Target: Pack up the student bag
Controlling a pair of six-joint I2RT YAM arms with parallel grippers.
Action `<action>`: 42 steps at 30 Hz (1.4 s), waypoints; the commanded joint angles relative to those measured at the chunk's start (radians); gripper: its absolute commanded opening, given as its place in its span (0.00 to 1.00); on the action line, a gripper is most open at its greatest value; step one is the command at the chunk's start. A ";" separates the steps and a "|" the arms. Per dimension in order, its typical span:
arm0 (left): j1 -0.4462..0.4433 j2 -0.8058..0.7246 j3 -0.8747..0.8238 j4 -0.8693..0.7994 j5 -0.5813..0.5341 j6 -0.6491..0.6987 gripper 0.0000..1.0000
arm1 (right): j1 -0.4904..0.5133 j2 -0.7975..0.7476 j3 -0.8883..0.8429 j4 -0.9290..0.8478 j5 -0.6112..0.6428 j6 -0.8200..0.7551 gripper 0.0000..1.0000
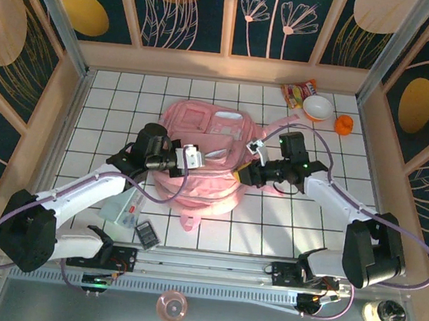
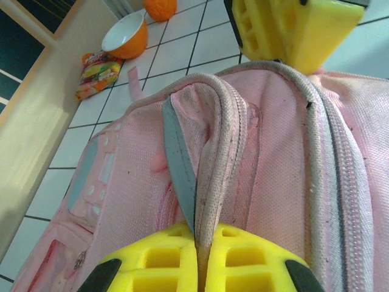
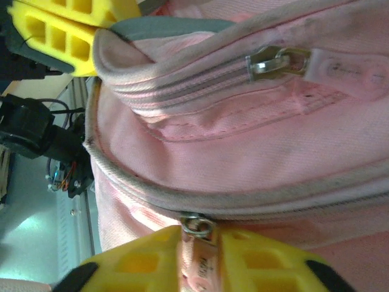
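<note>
**A:** The student bag [image 1: 210, 129] is lying in the middle of the tiled table [image 1: 113, 95], its soft pink canvas sagging. How should the zipping be going?

**B:** The left gripper [image 2: 200, 246] is pinching the corded, piped edge [image 2: 209, 170], tensioning it. The metal zip pull [image 3: 196, 226] is sitting between the right gripper [image 3: 200, 249] pads. I can't tell whether they are clamping it. It should be tugging along the teeth, not upward.

You've got 1 student bag [image 1: 203, 120], 1 bowl [image 1: 317, 108], 1 snack pkt [image 1: 296, 88], 1 orange obj [image 1: 344, 126], 1 calculator [image 1: 146, 235], 1 clear case [image 1: 120, 210], 1 pink cup [image 1: 172, 307], 1 jar [image 1: 385, 313].
</note>
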 commanded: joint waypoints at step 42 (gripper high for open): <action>-0.173 0.116 0.236 0.028 -0.546 -0.761 0.00 | -0.026 -0.051 0.235 -0.257 0.230 0.327 0.00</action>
